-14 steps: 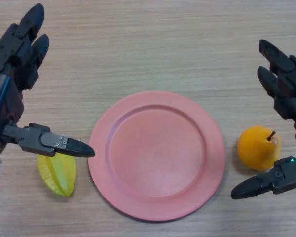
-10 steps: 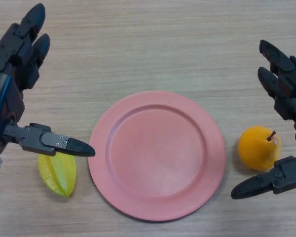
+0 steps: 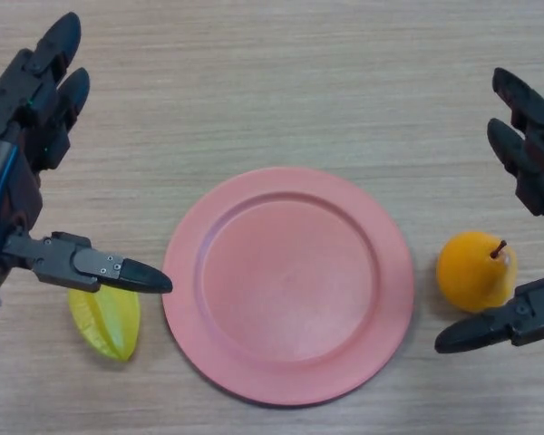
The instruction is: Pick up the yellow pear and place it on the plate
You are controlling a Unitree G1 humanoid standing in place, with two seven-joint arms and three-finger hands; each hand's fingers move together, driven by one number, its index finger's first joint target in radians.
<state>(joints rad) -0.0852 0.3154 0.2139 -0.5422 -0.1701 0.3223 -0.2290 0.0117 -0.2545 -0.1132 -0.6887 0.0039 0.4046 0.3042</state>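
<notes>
The yellow-orange pear [image 3: 475, 271] with a dark stem lies on the wooden table, just right of the pink plate [image 3: 288, 283]. My right hand [image 3: 537, 172] is open at the right edge; its fingers reach past the pear's far side and its thumb lies in front of the pear, neither touching it. The plate is bare. My left hand [image 3: 23, 136] is open at the left edge, its thumb over a yellow star fruit.
A yellow star fruit [image 3: 105, 319] lies left of the plate, partly under my left thumb. The wooden table [image 3: 281, 82] stretches behind the plate.
My right hand has shifted slightly to the right. My left hand has barely moved. The pear, plate and star fruit have stayed put.
</notes>
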